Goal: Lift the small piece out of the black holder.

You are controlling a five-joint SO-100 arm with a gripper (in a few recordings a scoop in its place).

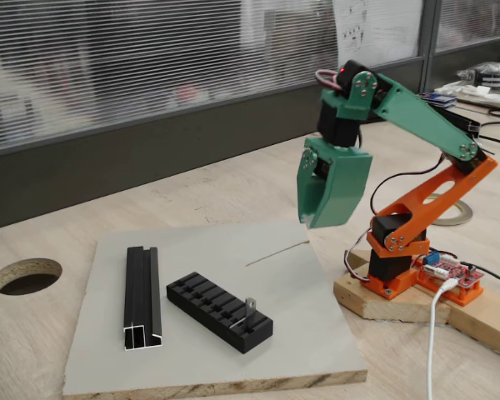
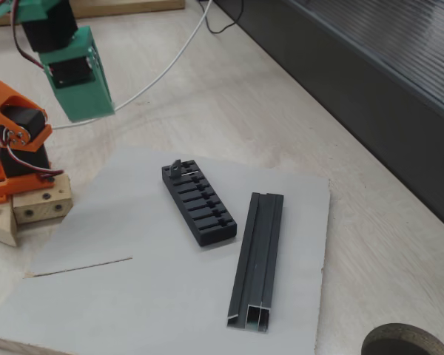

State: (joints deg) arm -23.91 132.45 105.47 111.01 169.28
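Note:
The black holder (image 1: 219,311) lies slantwise on the grey board (image 1: 292,300); in the other fixed view the black holder (image 2: 198,201) sits mid-board. The small piece (image 1: 251,307), a thin grey metal tab, stands upright in a slot near one end of the block, and it shows as the small piece (image 2: 176,168) at the end nearest the arm. My green gripper (image 1: 308,222) hangs in the air above the board's far right corner, well away from the holder, shut with nothing in it. In the other fixed view the gripper (image 2: 96,111) is up at the left.
A black U-channel rail (image 1: 142,296) lies beside the holder on the board, also seen as the rail (image 2: 257,259). A round hole (image 1: 27,275) opens in the wooden table at the left. The arm's orange base (image 1: 400,258) stands on a wooden block with cables.

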